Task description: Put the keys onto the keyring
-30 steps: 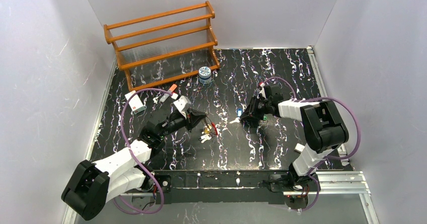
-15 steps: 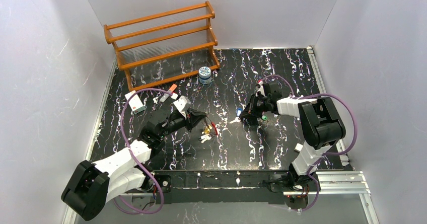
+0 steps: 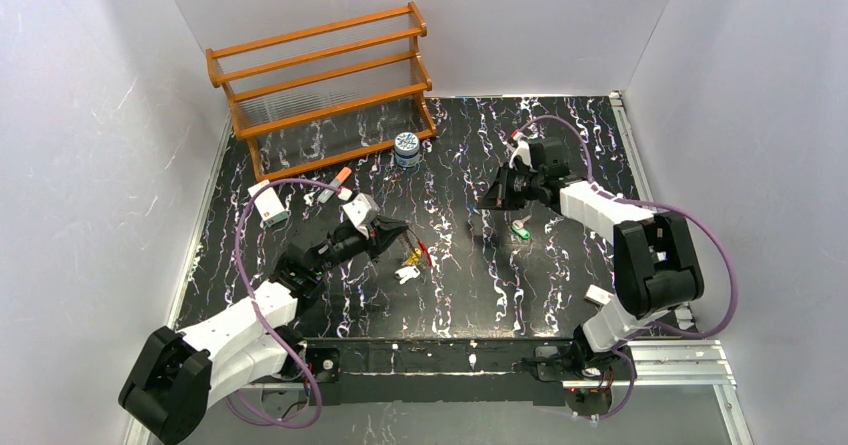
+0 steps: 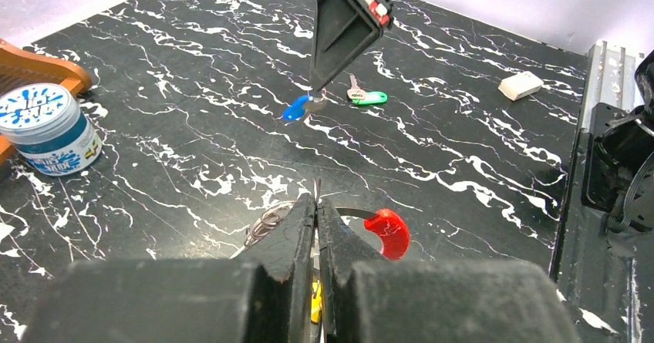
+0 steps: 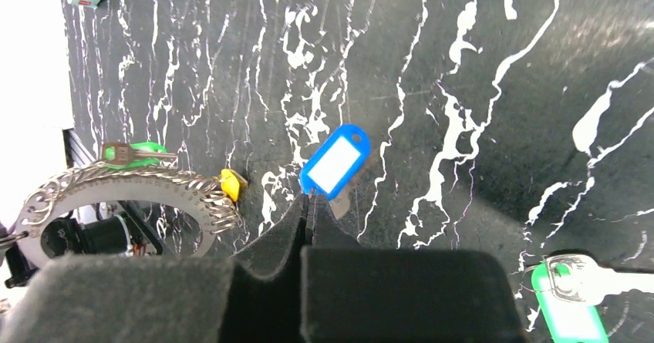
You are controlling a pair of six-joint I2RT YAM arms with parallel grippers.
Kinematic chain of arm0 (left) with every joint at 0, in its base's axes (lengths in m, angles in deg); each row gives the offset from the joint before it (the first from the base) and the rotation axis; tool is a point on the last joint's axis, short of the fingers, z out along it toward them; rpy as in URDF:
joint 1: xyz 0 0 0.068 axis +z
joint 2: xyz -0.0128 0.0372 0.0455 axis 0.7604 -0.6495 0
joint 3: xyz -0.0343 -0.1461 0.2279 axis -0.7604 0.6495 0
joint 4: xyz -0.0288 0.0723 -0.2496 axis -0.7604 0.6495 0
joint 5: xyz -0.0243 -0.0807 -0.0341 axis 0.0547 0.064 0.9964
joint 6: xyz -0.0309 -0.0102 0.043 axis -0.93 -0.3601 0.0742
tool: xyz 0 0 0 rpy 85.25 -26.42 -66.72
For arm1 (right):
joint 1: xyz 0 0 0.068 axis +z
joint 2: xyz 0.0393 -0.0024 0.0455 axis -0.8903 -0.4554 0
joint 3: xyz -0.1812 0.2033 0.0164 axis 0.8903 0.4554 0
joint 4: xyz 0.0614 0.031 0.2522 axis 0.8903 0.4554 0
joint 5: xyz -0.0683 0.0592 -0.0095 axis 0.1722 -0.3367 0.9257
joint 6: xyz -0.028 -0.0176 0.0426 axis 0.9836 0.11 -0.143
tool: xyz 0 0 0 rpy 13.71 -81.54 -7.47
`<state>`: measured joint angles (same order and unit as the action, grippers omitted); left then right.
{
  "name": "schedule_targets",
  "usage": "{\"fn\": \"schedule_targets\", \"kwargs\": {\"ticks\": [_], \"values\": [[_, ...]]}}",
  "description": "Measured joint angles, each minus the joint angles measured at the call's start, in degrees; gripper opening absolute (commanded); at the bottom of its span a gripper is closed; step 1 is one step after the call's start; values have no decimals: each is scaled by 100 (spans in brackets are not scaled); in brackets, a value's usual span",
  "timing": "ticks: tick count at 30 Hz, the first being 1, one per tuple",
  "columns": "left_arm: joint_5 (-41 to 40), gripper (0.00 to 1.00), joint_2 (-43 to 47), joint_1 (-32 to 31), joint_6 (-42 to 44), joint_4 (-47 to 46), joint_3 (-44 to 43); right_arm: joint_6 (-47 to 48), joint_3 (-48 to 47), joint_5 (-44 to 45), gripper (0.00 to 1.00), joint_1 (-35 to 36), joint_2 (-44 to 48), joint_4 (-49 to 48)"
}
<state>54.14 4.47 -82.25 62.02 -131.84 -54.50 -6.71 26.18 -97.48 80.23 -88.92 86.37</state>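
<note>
The black bench (image 3: 560, 285) has white streaks, and pale walls (image 3: 520, 15) stand around it. A wooden rack (image 3: 320, 75) sits at the far left corner. A blue-white jar (image 3: 406, 149) stands by its foot, lid on. Near the bench's middle the left tool (image 4: 316, 208) is pressed together, pinching the keyring (image 4: 388, 232). The right tool (image 4: 318, 95) pinches the blue key (image 4: 295, 111) — the green key (image 4: 370, 97) lies flat, right of the middle.

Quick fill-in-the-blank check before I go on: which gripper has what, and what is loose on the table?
The right gripper is shut on the held key, whose plastic head is ___. The loose key lying on the table beside it has a ___ head. The keyring is pinched by the left gripper, and the crescent piece beside those fingers is ___.
Missing words: blue; green; red.
</note>
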Motion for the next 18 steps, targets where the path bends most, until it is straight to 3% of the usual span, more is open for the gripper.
{"fn": "schedule_targets", "kwargs": {"ticks": [12,18], "values": [[321,0,205,0,734,511,0,907,-341,-13,1,11,632,603],[581,0,-105,-17,833,597,-109,1224,-439,-94,1,267,662,828]]}}
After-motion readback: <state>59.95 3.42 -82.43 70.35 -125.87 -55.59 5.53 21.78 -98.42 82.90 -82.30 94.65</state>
